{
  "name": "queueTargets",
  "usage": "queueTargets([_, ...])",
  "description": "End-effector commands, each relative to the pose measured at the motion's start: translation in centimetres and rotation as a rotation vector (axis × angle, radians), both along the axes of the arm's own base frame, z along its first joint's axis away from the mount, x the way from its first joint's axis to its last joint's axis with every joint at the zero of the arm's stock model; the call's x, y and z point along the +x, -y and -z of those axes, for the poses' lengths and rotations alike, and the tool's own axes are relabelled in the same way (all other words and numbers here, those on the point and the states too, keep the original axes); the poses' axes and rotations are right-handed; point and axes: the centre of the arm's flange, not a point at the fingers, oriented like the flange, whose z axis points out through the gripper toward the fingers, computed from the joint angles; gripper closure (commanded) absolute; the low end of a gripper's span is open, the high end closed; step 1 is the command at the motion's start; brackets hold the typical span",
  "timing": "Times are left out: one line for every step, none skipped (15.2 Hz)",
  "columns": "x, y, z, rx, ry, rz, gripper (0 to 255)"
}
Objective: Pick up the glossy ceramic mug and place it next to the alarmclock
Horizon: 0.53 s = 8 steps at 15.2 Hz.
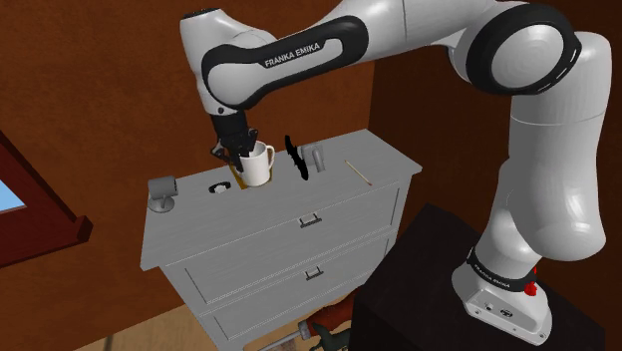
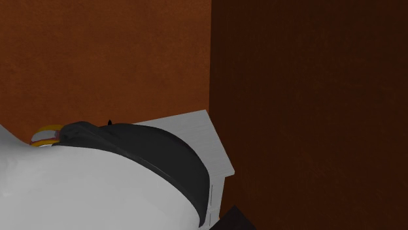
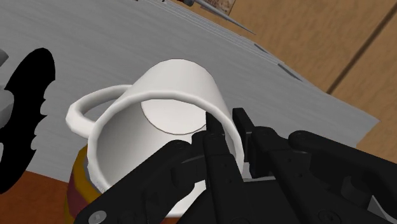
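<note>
The all-black two-finger gripper (image 1: 237, 150) was nearly closed, pinching the rim wall of the glossy white ceramic mug (image 1: 258, 165) with one finger inside and one outside, at the back of the grey dresser top (image 1: 249, 224). The step called for a straight lift with a firm grip, then carrying the mug to the small grey object (image 1: 162, 192), probably the alarm clock. A small black item (image 1: 217, 186) lay between them. A yellow-and-red round object (image 3: 77, 184) sat under the mug, and a black serrated shape (image 1: 292, 158) stood beside it.

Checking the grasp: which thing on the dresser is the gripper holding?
The white mug, its wall pinched by the gripper; the other things lie untouched.
</note>
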Motion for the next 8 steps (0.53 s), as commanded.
queueTargets([0.0,-0.1,1.0,0.000,0.001,0.000,255])
queueTargets([0.0,-0.1,1.5,0.000,0.001,0.000,255])
queueTargets([0.0,-0.1,2.1,0.000,0.001,0.000,255])
queueTargets([0.0,-0.1,2.6,0.000,0.001,0.000,255])
queueTargets([0.0,-0.1,3.1,0.000,0.001,0.000,255])
queueTargets([0.0,-0.1,3.7,0.000,0.001,0.000,255])
queueTargets([0.0,-0.1,4.2,0.000,0.001,0.000,255])
queueTargets([0.0,-0.1,4.7,0.000,0.001,0.000,255])
